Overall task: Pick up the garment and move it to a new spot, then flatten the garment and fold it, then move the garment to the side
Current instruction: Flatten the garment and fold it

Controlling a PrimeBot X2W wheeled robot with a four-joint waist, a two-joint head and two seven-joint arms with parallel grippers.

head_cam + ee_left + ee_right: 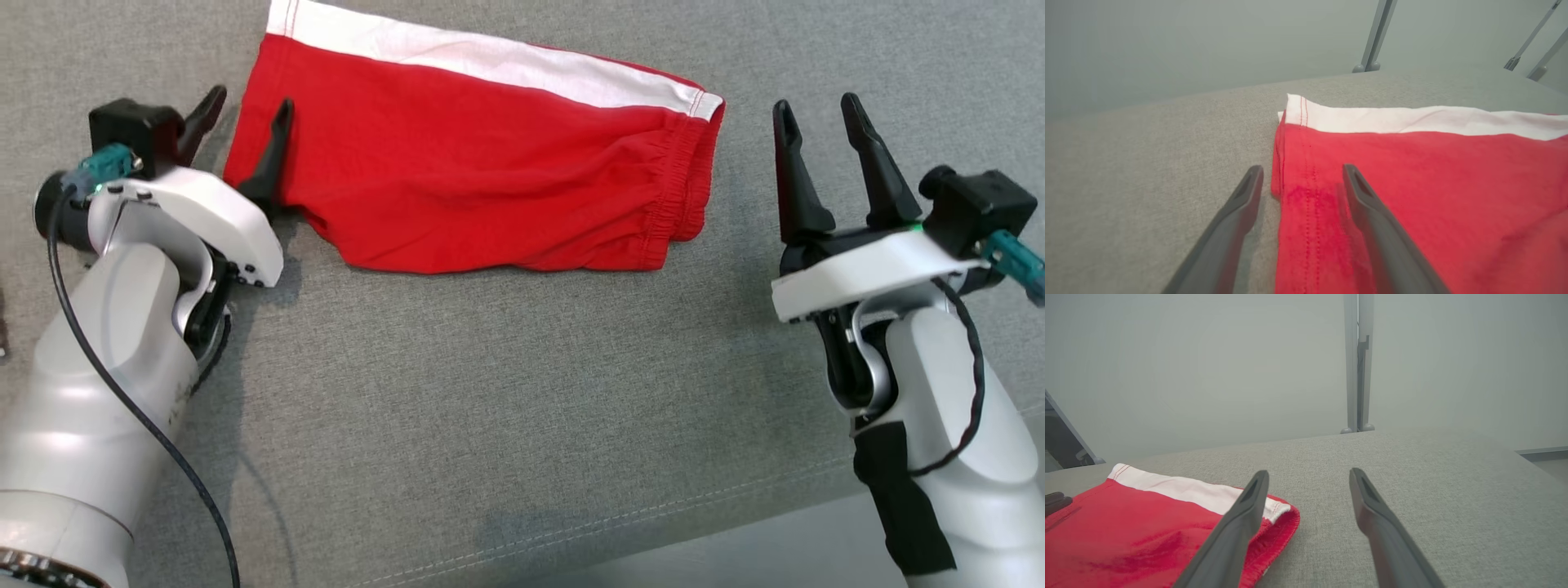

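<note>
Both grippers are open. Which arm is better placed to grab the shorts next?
Left, probably. The left gripper straddles the left edge of the shorts, one finger over the red cloth, so closing could pinch that edge. The right gripper stands apart from their right end.

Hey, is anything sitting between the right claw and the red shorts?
Nothing visible does. Only bare grey fabric surface lies between the open right claw and the shorts, whose waistband end faces it without touching.
</note>
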